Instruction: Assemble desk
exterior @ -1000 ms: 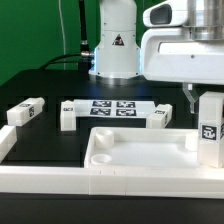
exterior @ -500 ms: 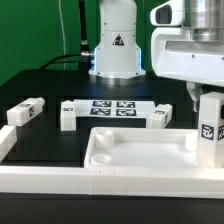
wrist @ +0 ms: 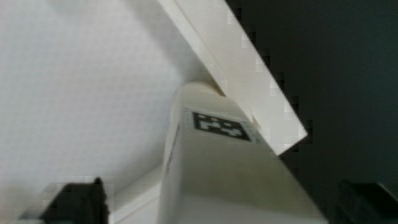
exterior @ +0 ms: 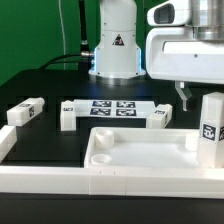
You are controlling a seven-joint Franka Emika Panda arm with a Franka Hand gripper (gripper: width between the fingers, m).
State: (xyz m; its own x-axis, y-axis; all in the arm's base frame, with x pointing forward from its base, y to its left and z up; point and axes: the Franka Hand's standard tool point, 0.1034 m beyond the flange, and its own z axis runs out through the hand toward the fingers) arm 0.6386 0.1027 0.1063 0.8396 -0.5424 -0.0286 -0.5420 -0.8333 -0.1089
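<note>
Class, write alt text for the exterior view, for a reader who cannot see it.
A white robot pincer hangs by the top of a desk leg standing upright at the exterior view's right, in a corner of the tray-like tabletop. Three more legs sit beyond it on the black table, two of them flanking the marker board.

Bright, even light – wrist view blurred

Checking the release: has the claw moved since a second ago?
Yes: the claw opened wider beside the upright white plastic block leg.
</note>
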